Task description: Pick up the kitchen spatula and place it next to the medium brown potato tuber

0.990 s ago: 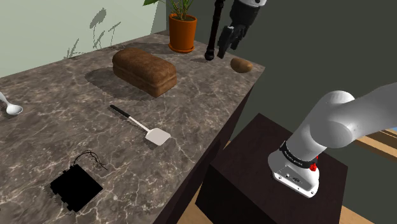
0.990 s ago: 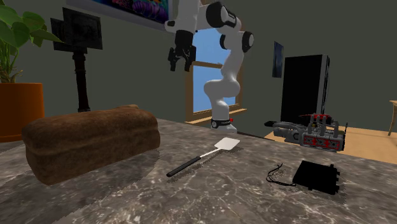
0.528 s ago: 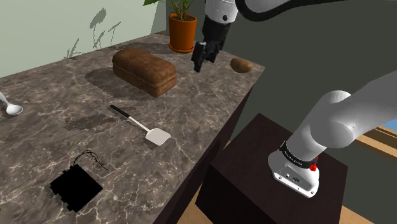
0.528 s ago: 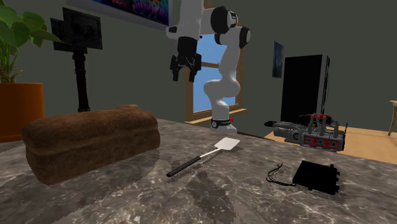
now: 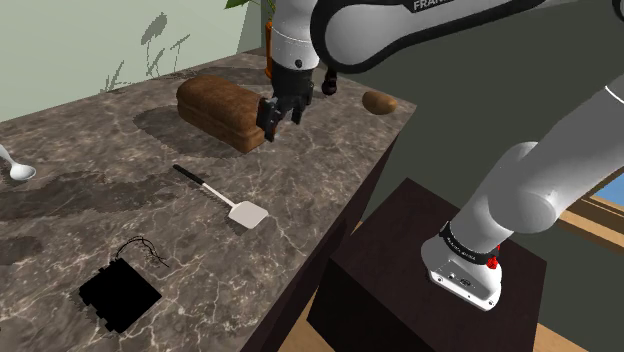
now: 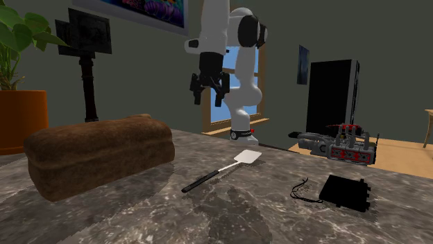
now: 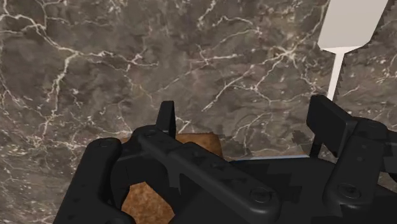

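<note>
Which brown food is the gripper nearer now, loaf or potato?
The bread loaf: the gripper hangs open by its end, while the smaller potato sits near the counter corner.

My wrist feed crops the blade of the spatula (image 7: pixel 352 25); its handle end vanishes behind the gripper (image 7: pixel 245 114), which also covers most of the bread loaf (image 7: pixel 191 141). My shoulder feed clips the handle of the spoon (image 5: pixel 17 170).

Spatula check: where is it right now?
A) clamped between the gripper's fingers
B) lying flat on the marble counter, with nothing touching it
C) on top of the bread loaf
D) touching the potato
B: the spatula lies flat on the counter, while the open gripper hangs in the air near the loaf with nothing between its fingers.
</note>
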`<state>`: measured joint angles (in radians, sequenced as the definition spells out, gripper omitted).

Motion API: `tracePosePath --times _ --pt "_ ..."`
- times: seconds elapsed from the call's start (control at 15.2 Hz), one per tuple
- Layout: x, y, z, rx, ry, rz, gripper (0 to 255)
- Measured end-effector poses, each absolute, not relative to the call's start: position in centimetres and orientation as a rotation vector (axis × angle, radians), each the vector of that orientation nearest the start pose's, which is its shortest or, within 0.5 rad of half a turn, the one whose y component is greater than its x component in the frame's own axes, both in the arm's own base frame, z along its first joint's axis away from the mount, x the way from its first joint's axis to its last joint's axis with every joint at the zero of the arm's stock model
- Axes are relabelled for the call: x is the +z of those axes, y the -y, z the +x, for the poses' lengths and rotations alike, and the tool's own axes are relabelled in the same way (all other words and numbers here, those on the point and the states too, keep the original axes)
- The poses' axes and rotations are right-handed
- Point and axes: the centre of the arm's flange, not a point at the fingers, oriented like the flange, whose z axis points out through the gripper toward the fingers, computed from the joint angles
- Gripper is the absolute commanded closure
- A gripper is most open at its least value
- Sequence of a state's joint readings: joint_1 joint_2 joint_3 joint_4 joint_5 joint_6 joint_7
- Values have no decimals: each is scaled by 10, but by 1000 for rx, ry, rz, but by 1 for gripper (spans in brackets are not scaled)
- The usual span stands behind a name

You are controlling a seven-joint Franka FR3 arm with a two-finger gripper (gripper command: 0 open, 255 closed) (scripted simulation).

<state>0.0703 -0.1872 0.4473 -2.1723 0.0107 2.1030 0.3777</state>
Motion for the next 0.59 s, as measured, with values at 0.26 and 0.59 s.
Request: tracePosePath --times 0.26,0.59 --pt "451 -300 459 -168 219 -3144 0" --pt "419 -351 488 -138 232 -3135 0"
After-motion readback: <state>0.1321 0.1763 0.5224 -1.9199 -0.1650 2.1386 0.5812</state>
